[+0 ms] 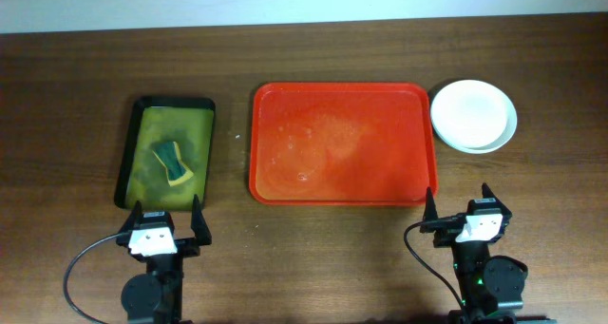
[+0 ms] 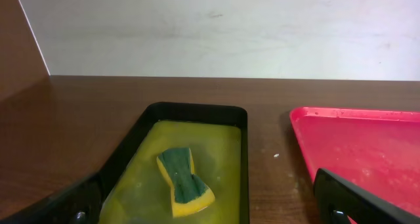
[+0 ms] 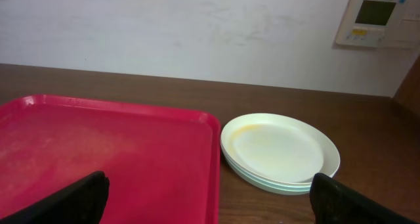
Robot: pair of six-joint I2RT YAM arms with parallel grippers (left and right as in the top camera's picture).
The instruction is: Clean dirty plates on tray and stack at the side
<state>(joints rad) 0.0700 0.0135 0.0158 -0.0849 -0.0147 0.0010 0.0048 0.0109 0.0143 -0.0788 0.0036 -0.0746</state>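
Observation:
The plates (image 1: 473,115) sit in one stack on the table just right of the red tray (image 1: 342,143), the white one on top with a faint yellowish smear at its rim; the stack also shows in the right wrist view (image 3: 279,150). The red tray holds no plates, only wet smears, and shows in the right wrist view (image 3: 111,152) and the left wrist view (image 2: 367,145). My left gripper (image 1: 163,227) is open and empty near the table's front, below the black tray. My right gripper (image 1: 469,216) is open and empty, below the tray's right corner.
A smaller black tray (image 1: 167,151) with yellow-green liquid stands left of the red tray. A yellow and green sponge (image 1: 172,162) lies in it, also seen in the left wrist view (image 2: 184,182). A wall runs behind the table.

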